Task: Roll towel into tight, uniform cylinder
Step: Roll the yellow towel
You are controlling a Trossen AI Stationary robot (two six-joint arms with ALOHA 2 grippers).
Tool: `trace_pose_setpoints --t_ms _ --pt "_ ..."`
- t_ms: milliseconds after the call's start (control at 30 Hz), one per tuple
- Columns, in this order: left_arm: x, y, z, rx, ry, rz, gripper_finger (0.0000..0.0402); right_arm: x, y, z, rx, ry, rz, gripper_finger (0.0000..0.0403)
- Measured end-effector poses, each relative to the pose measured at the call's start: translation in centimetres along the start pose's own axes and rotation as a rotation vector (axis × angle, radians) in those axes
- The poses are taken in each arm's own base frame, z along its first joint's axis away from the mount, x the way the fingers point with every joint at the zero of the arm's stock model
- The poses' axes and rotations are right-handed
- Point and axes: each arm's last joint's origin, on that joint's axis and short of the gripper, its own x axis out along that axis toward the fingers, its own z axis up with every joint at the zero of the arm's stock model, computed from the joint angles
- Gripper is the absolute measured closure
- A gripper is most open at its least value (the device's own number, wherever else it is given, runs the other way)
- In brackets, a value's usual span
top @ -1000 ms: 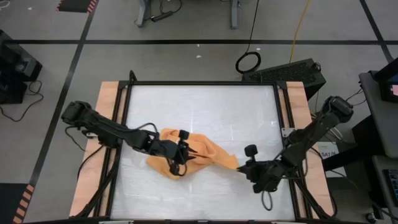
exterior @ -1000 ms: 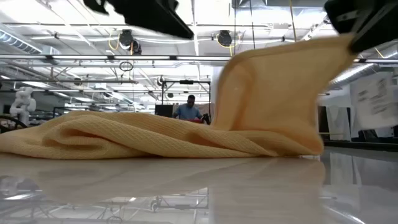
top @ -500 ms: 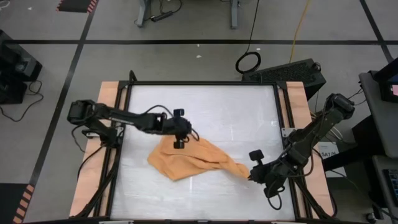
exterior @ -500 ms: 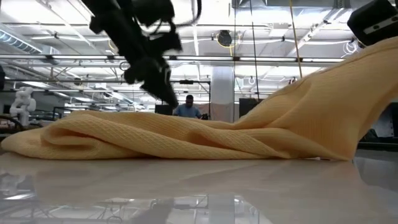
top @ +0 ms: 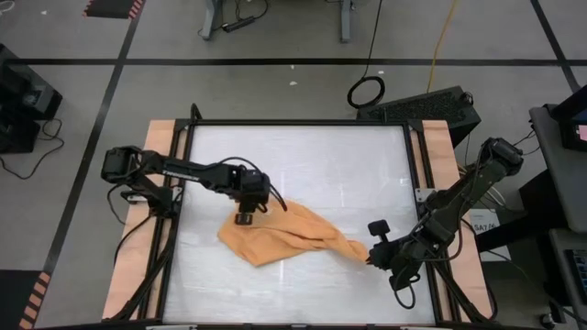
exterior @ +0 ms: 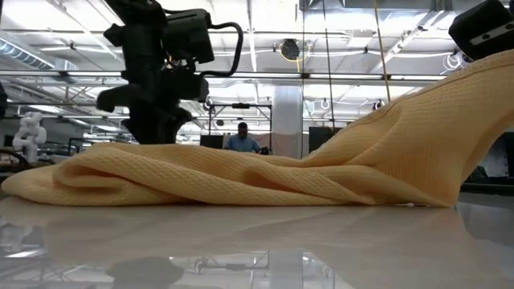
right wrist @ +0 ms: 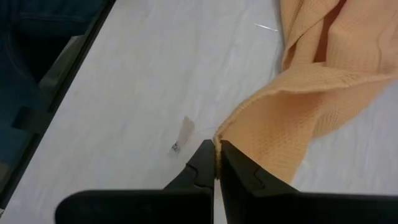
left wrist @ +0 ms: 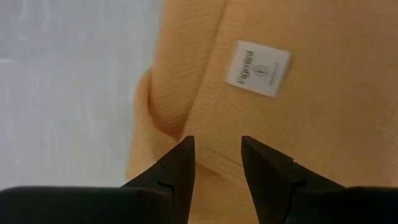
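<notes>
The orange-tan towel lies crumpled in the middle of the white table, and its right corner is raised off the surface. Its white tag faces up. My left gripper points down, open, over the towel's far left part; in the left wrist view its fingers straddle a fold near the tag. In the low view its tips are hidden behind the towel. My right gripper is shut on the towel's right corner, near the table's right edge. My left gripper stands close over the towel, and I cannot tell whether its fingertips touch it. My right gripper pinches the towel's right corner between its two fingertips, coming from the table's right side. The corner is lifted clear and the cloth slopes down, drawn out, to the rest on the table.
The white table top has a black frame and wooden side rails. A small scrap lies on the table near my right gripper. Bare table lies on the far side and the near side of the towel. A person stands far behind the table.
My left gripper has left the towel's middle, gone toward the far edge, then left and down, turning upright over the towel's far left part. My right gripper has drawn the right corner toward the table's right edge, pulling the raised fold out into a long slope.
</notes>
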Motion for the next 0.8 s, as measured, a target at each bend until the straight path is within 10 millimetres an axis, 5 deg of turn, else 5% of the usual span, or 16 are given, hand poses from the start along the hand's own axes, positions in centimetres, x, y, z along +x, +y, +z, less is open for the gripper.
trace_pose_setpoints --t_ms 333,800 --pt "0.2 0.1 0.4 0.15 -0.028 0.047 0.0265 0.0 0.0 0.0 -0.017 -0.001 -0.001 0.0402" --pt "1.6 1.4 0.5 0.065 -0.04 -0.059 0.0233 0.0 0.0 0.0 -0.021 -0.004 0.001 0.0402"
